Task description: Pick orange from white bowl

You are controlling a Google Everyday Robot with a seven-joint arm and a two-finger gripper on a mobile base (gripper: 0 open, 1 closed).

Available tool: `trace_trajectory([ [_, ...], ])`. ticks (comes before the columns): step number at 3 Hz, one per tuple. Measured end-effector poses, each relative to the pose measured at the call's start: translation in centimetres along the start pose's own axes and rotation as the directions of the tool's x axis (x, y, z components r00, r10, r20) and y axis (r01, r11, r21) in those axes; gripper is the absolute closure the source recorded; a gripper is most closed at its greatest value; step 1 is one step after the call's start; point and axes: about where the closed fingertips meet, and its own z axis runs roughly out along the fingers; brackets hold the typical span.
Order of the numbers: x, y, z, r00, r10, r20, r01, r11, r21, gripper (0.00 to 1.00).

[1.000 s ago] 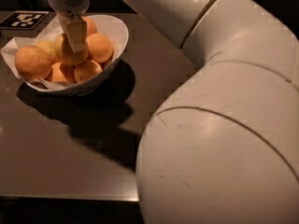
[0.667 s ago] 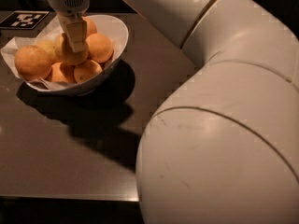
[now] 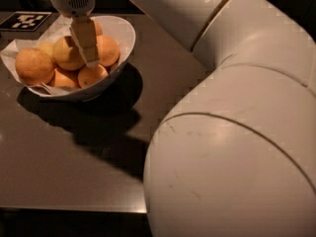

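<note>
A black-and-white marker is lying just behind the white bowl. The bowl is holding at least six oranges. Bare table is stretching from the bowl to the near edge. One gripper is reaching straight down among the oranges; whether it is clamping one, I cannot tell. Right of the bowl, the bulky arm is looming.

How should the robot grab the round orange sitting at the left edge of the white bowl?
Probably from straight above, pinching the round orange across its widest middle. Its top is bare, while the rim of the glossy white bowl, the crinkled white paper and a neighbouring orange crowd its sides. The gripper is down in the bowl's middle.
</note>
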Motion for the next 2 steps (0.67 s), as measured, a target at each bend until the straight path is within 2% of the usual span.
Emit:
trace_trajectory([
  [1,-0.03,-0.11,0.07,1.0,0.012,0.011,-0.012,0.9999,0.01,0.0],
  [2,-0.12,-0.36,0.68,1.0,0.017,0.005,-0.017,0.9996,-0.022,0.0],
])
